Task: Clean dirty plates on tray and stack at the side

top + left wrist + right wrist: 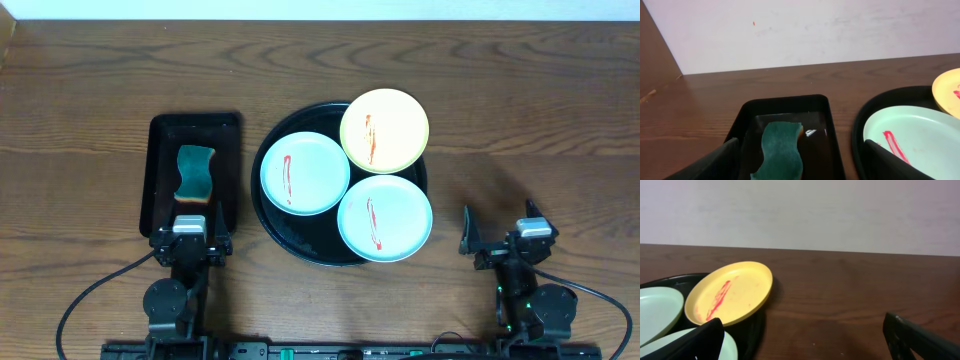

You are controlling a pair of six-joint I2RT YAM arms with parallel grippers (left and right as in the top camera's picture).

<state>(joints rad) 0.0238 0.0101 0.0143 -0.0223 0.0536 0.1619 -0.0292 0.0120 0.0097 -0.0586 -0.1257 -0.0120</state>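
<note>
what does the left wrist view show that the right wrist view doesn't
Only the left wrist view: the small rectangular black tray with the wavy green sponge lying in it.

Only the right wrist view: the whole face of the round yellow plate with its red streak, the edge of a second pale blue plate at the bottom, and the brown wooden table stretching right of the yellow plate.

Both: the rim of the large round glossy black tray, a red-streaked pale blue plate, at least a sliver of the yellow plate, the table and the pale wall.
</note>
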